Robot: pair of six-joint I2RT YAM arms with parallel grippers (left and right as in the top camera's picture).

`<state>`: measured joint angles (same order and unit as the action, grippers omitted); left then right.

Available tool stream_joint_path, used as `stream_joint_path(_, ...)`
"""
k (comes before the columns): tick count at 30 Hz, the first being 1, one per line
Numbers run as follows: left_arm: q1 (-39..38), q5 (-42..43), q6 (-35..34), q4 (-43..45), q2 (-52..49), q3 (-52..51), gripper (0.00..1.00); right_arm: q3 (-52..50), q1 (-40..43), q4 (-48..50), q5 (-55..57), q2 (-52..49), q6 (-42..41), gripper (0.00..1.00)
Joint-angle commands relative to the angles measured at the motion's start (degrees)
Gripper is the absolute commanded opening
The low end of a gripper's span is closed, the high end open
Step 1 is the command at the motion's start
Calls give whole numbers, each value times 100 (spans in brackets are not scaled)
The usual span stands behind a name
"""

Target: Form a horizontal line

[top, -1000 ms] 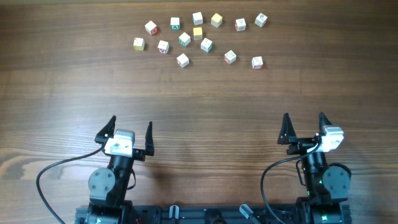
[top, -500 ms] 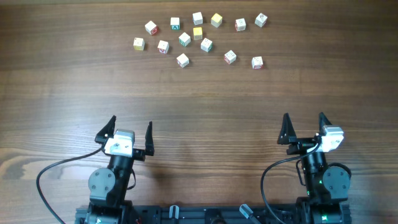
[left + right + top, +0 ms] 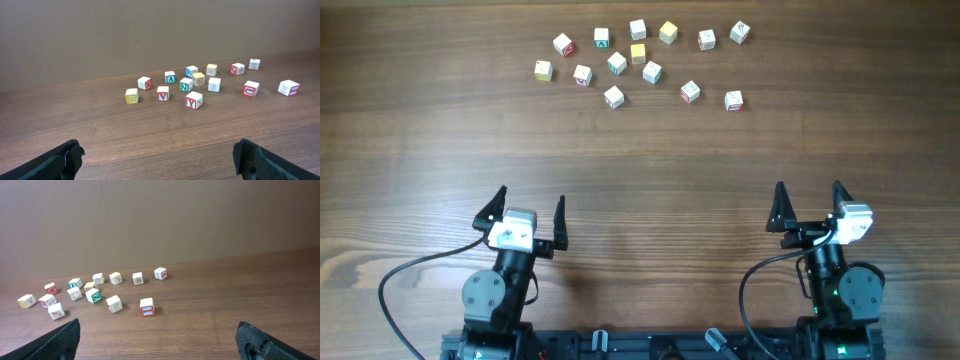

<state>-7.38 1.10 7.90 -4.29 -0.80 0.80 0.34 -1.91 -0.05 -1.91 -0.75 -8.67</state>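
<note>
since nothing's lined up yet, the letter cubes [image 3: 617,64] are just a loose scatter at the far side of the table [image 3: 640,170]. i count fourteen from the overhead, spread in a wide ragged band and mostly apart from each other. a plain yellow cube [image 3: 638,52] sits in the middle of the bunch, just beside a green-marked cube [image 3: 617,64]. the nearest strays are a red-marked cube [image 3: 733,100] out on the right and a front-left cube [image 3: 613,97] on the other end.

left claw [image 3: 530,197] sits at the near edge of the table, fingers spread wide, holding nothing. right claw [image 3: 808,187] is the same deal on its side, wide open and empty. both are well apart from the cubes, with a long stretch of wood grain between.

from the wrist cams you only get the black fingertips [image 3: 70,157] poking in at the bottom corners, with the cubes way off ahead in front of a plain brown backdrop [image 3: 150,35].
</note>
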Motion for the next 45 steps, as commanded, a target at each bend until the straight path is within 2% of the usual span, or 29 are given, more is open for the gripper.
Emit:
stream_joint_path(1, 20, -11, 68, 7, 52, -46, 100, -4, 33, 13, -85, 33, 101, 100)
stream_joint_path(10, 20, 595, -118, -61, 11, 258, 100, -4, 33, 15, -85, 33, 103, 100)
stream_joint_path(24, 11, 612, -389, -1453, -804, 2135, 100, -4, 33, 13, -85, 33, 105, 100)
stream_joint_path(29, 11, 573, -603, -1849, -1683, 3058, 100, -4, 33, 13, -85, 33, 103, 100)
stream_joint_path(35, 11, 852, -859, -2739, -3246, 4605, 100, -4, 33, 13, -85, 33, 103, 100)
stream_joint_path(36, 11, 1025, -859, -3141, -3816, 5189, 100, -4, 33, 15, -85, 33, 103, 100)
stream_joint_path(45, 9, 1338, -846, -5499, -6476, 8115, 100, -4, 33, 15, -85, 33, 103, 100)
